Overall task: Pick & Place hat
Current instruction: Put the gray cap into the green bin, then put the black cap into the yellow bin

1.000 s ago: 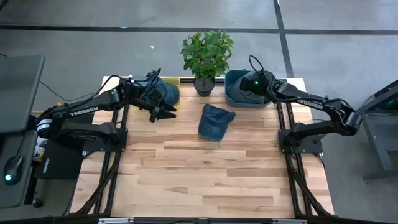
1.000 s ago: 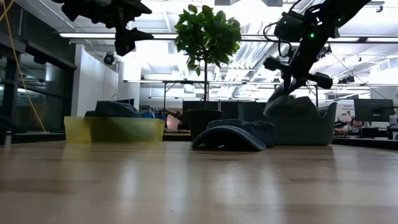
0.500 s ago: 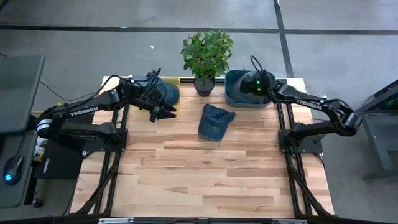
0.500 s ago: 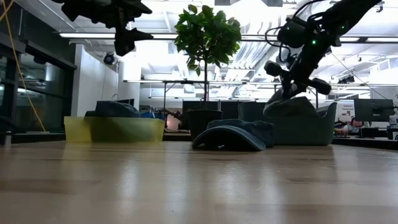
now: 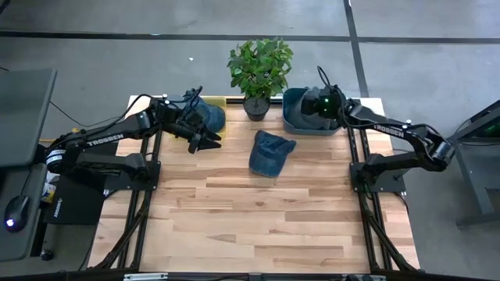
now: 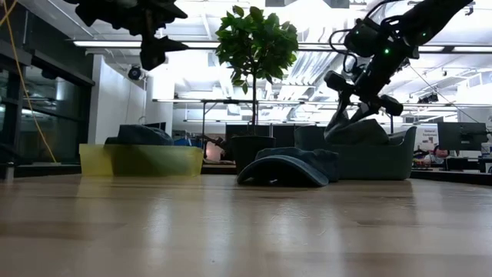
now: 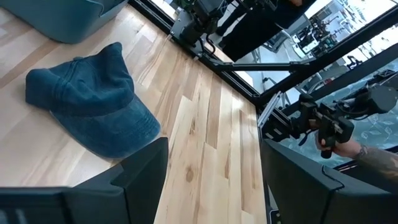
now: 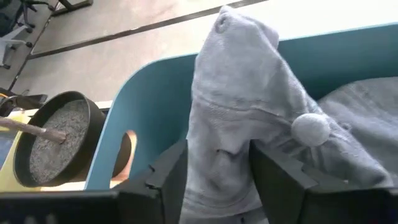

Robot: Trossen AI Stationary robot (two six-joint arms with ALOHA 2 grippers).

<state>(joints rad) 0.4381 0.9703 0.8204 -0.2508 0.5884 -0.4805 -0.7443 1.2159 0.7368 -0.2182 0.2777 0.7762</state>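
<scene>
progress: looks partway. a grey hat [image 8: 242, 112] is in the blue bin [image 5: 301, 123] at the worktop's far right corner, and a blue cap [image 5: 269, 151] lies loose on the worktop [image 5: 258, 218], so at least that one looks left to place.
right claw [image 8: 217, 180]: over the blue bin, fingers standing either side of the grey hat's cloth; whether they pinch it or have let go i cannot tell.
left claw [image 5: 205, 142]: released, holding nothing, hovering above the worktop's far left part, near the yellow bin [image 6: 142, 160].
grey hat: soft fleece with a small pom-pom, standing up in a peak between the right claw's fingers, its lower part slumped in the bin.
blue cap: denim-like, brim flat on the wood, near the middle, just in front of the potted plant [image 5: 259, 70].
yellow bin: a dark hat [image 5: 211, 115] rests in it.
left to do, as i judge: free the grey hat fully, then fetch the blue cap.
</scene>
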